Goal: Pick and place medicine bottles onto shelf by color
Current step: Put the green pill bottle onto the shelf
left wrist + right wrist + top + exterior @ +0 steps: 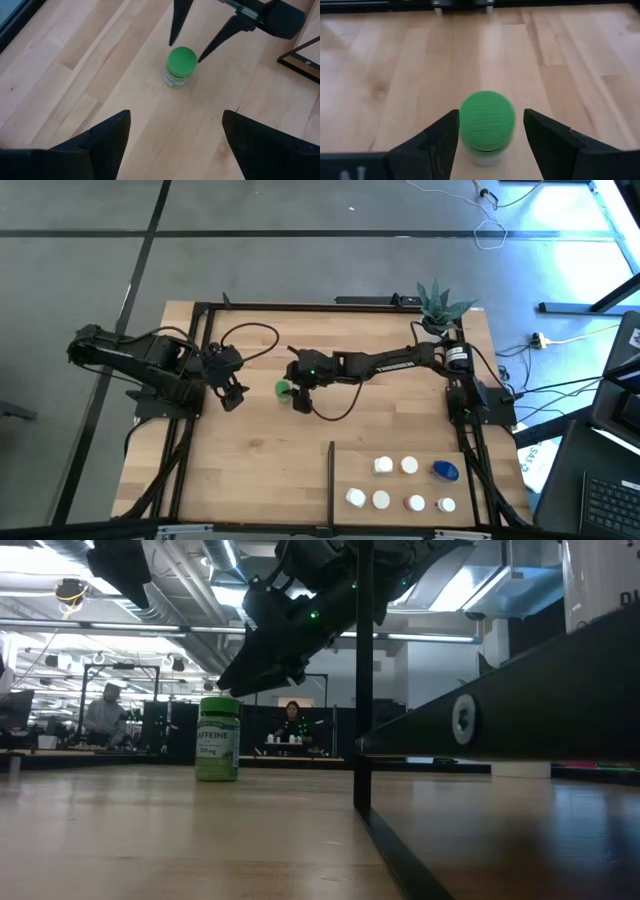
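A green-capped medicine bottle [284,389] stands upright on its base on the wooden table, left of centre. It also shows in the low view [218,740] and in both wrist views [180,65] [486,125]. My right gripper [235,688] reaches in from the table's right, slanting down. It is open, with one finger on each side of the green cap above cap height. My left gripper [235,395] hangs open above the table to the bottle's left, pointing at the bottle, with nothing between its fingers [100,135]. The shelf [350,465] lies at the near right and carries several bottles.
A thin black divider bar [331,480] edges the shelf on its left. White-capped bottles [383,466] and a wider blue one [446,470] stand on the shelf. A potted plant [440,305] sits at the far right corner. A black cable [250,330] loops over the table behind the grippers.
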Controlling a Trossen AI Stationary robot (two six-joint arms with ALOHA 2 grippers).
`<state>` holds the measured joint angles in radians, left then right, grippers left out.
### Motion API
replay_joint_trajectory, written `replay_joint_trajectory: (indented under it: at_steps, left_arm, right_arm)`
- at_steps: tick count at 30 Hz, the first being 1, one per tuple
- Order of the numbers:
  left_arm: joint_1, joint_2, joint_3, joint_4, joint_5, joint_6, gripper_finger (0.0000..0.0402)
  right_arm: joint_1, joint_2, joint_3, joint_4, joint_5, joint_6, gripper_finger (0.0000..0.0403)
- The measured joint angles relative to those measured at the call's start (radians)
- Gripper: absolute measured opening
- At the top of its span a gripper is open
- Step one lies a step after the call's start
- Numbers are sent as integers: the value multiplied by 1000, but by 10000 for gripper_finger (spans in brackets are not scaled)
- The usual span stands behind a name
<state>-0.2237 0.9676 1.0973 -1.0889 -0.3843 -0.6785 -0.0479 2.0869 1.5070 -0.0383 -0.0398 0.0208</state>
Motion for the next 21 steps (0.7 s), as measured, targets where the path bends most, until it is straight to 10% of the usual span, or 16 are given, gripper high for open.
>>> replay_joint_trajectory:
  at_steps: [21]
  left_arm:
    - [0,2,0,0,130,317,309]
  right_arm:
    - [-3,0,0,-2,-14,0,225]
